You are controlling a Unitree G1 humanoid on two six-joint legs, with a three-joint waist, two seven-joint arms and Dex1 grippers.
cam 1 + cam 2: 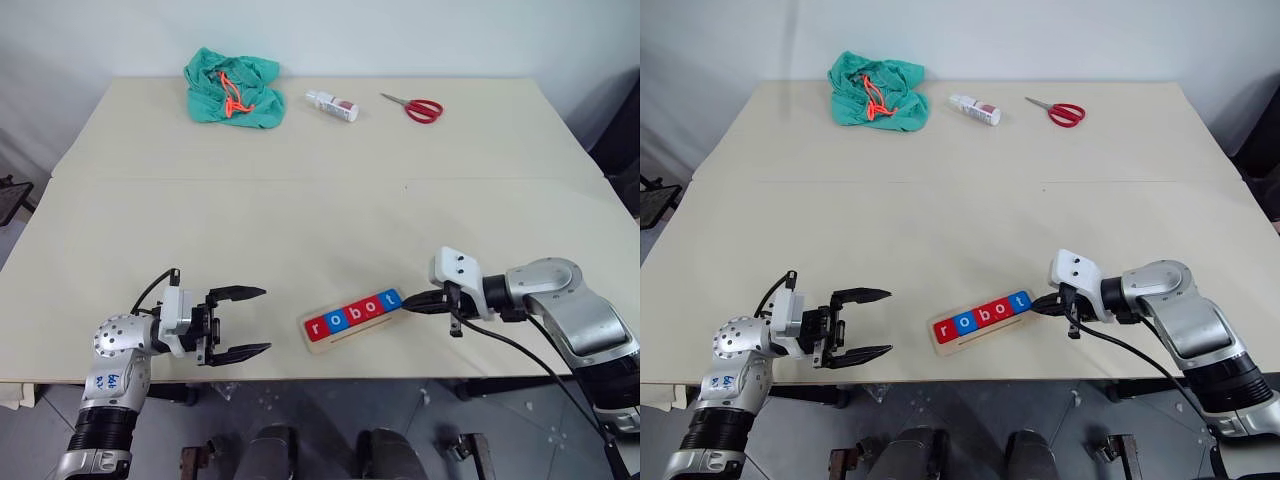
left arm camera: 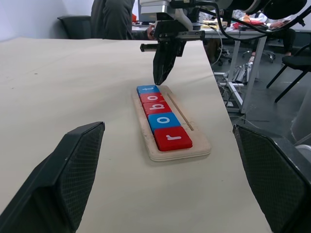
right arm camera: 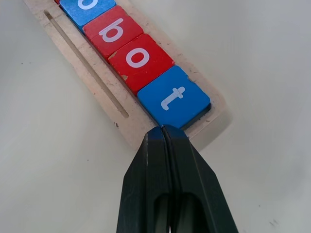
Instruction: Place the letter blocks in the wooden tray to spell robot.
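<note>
A crumpled green cloth w/ orange cord (image 1: 233, 88) is lying at the beige table's (image 1: 300, 210) 11 o'clock; small white plastic bottle (image 1: 332, 105) is sitting near 12; red-handled scissors (image 1: 413, 106) are resting at 1.

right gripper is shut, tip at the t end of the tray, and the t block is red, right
Not quite. The right gripper is shut with its tip at the t end of the tray, but the t block is blue, not red. The right wrist view shows it plainly; the two blocks next to it are the red ones.
</note>
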